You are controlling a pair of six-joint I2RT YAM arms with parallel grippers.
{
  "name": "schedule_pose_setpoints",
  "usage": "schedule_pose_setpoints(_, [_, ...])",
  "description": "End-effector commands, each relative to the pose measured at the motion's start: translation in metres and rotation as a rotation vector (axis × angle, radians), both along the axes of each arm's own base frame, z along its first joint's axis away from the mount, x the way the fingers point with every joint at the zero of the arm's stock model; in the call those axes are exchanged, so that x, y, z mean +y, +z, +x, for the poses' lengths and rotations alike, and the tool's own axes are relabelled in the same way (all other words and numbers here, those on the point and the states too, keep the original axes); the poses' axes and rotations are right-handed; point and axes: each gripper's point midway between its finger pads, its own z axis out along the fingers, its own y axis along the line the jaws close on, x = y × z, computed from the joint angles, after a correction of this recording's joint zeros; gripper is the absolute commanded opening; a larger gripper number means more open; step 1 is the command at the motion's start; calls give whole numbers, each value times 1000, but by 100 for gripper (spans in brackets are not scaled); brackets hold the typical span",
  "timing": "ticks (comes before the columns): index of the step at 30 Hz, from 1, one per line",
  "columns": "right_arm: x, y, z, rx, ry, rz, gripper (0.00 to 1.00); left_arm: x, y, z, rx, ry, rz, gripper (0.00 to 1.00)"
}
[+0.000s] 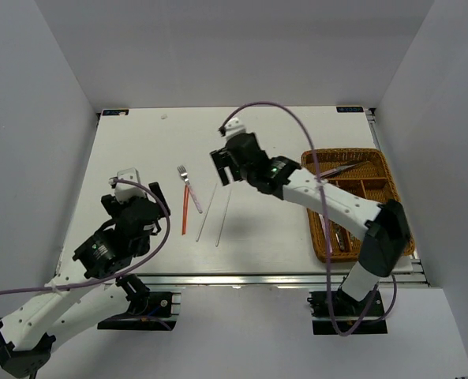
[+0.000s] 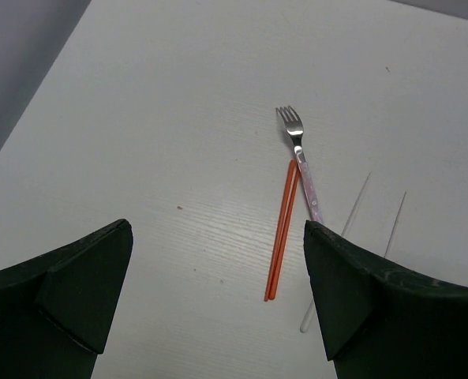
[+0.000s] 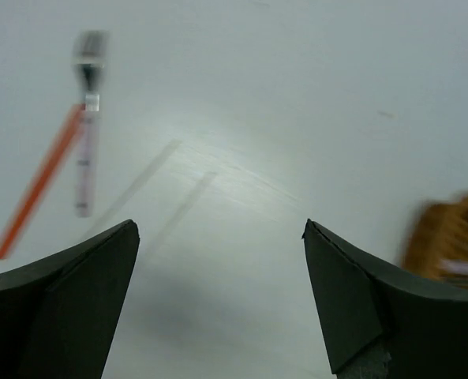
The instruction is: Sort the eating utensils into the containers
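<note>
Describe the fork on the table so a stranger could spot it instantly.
From the wicker tray on the right of the table, look left to the middle. The fork lies against the red-orange chopstick, left of two white chopsticks; only it has tines and a pink handle.

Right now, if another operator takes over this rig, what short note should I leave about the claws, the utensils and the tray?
Left claw: open, empty, above the table, pointing toward the fork.
Right claw: open, empty, over the table's middle, near the far ends of the white chopsticks.
On the table: pink-handled fork, red-orange chopsticks close beside it, and the two white ones to their right.
Done: the wicker tray at the right already holds some utensils.
Left: the fork and all chopsticks must go into the tray.
</note>
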Motion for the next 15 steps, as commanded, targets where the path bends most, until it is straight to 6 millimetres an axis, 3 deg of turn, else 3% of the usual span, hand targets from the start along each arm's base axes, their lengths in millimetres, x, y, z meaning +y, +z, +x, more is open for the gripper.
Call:
schedule_pose_setpoints(1, [83, -5, -15, 113, 213, 257, 89, 17, 14, -3, -53, 74, -34, 98])
schedule_pose_setpoints(2, [93, -5, -12, 117, 200, 296, 89, 20, 15, -3, -57, 82, -35, 98])
schedule_pose_setpoints(3, [108, -33, -5, 160, 192, 270, 89, 20, 16, -3, -59, 87, -37, 98])
schedule_pose_setpoints(4, [121, -13, 2, 164, 169, 270, 89, 21, 15, -3, -57, 91, -35, 98])
schedule_pose_setpoints(5, [127, -19, 8, 179, 133, 237, 89, 22, 16, -3, -57, 92, -34, 98])
schedule_pose_setpoints(6, [140, -63, 14, 230, 107, 146, 90, 21, 14, -3, -54, 92, -31, 98])
schedule_pose_setpoints(7, [143, -76, 11, 270, 102, 96, 88, 21, 14, -2, -55, 91, -33, 98])
schedule_pose_setpoints(9, [170, -90, 17, 268, 115, 82, 82, 19, 13, -1, -48, 80, -27, 98])
schedule_pose_setpoints(13, [180, -123, 17, 285, 95, 40, 64, 15, 11, 0, -37, 68, -20, 98])
schedule_pose_setpoints(14, [183, -127, 17, 282, 94, 47, 56, 15, 10, 0, -34, 61, -19, 98])
schedule_pose_setpoints(15, [180, -136, 15, 294, 93, 36, 54, 13, 10, 1, -35, 55, -23, 98])
